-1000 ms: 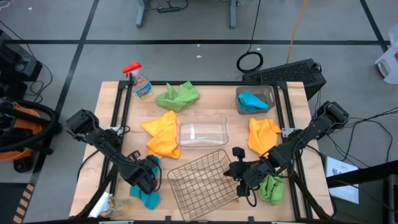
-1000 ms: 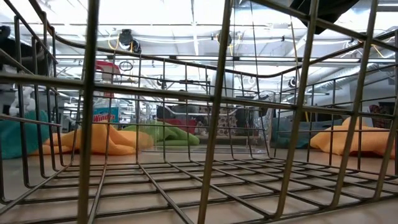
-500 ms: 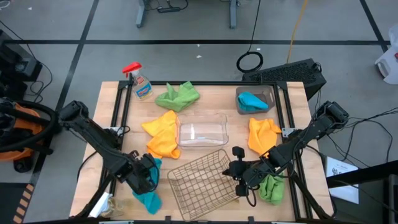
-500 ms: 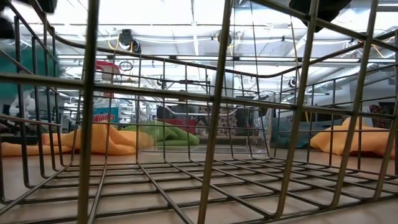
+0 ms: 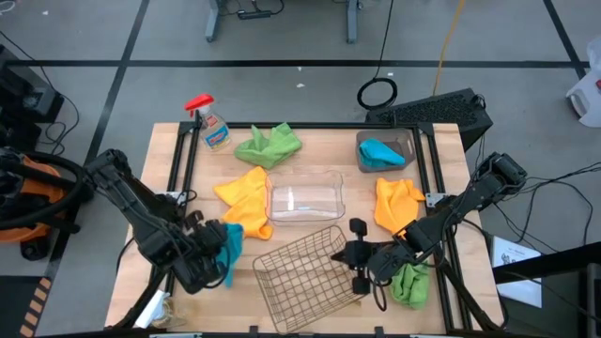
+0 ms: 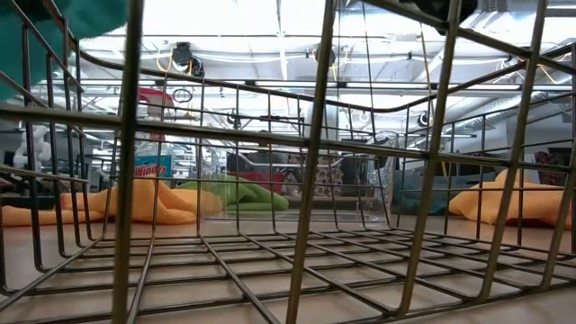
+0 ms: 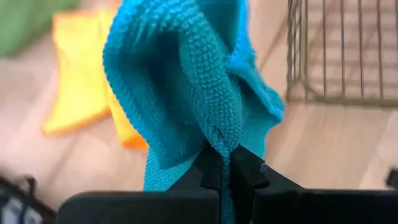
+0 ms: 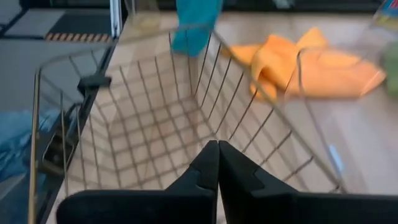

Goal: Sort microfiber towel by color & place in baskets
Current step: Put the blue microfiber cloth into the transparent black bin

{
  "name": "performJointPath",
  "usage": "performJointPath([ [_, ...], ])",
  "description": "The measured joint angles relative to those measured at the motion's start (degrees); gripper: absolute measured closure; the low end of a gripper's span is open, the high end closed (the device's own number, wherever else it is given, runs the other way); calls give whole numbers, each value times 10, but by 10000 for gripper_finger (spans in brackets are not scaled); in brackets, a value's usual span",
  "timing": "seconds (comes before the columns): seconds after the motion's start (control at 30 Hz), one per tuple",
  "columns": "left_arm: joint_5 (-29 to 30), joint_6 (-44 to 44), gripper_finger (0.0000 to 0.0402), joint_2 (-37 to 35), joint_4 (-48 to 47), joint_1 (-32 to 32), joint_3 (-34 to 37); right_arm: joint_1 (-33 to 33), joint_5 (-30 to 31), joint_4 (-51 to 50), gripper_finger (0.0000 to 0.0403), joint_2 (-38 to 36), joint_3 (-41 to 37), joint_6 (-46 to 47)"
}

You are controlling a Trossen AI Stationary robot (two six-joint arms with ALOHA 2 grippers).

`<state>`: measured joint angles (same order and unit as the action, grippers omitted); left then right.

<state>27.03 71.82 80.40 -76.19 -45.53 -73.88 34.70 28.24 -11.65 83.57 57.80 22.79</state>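
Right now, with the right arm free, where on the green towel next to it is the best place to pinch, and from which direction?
Judging by its pose, pinch a raised fold near the middle of the green towel, coming straight down from above. It lies crumpled in a heap on the table's front right, so its ridges stand up for the fingers. The right gripper is shut, empty, above the wire basket, and must open first.

Grey floor (image 5: 282, 75) surrounded counter, crossed by dark tape lines (image 5: 310, 63). Pale wooden counter (image 5: 310, 178) had black rails along sides. Coiled black cable (image 5: 377, 93) lay on floor beyond far edge; yellow cord (image 5: 451, 42) ran beside it. Metal desk legs (image 5: 214, 19) stood at far end. Orange vacuum (image 5: 23, 202) sat at left. Low view showed bright ceiling lights (image 6: 270, 18) and cluttered workshop behind.
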Motion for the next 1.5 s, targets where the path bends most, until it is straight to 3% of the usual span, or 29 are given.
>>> performJointPath([
  [0.33,84,-122,393,1,-15,15,-98,-8,75,131,403,0,0,-61],
  [0.57,221,-235,393,0,-36,28,-208,-22,80,215,403,0,0,-112],
  [0.77,291,-373,393,0,29,81,-230,-41,81,268,403,0,0,-144],
  [0.97,275,-561,393,5,208,144,-224,-64,80,263,388,0,0,-198],
  [1.13,149,-707,393,27,344,194,-223,-78,79,230,350,0,0,-206],
  [1.27,88,-755,393,47,382,234,-223,-85,79,196,309,0,0,-206],
  [1.5,78,-767,393,71,385,295,-223,-100,83,169,240,0,0,-188],
])
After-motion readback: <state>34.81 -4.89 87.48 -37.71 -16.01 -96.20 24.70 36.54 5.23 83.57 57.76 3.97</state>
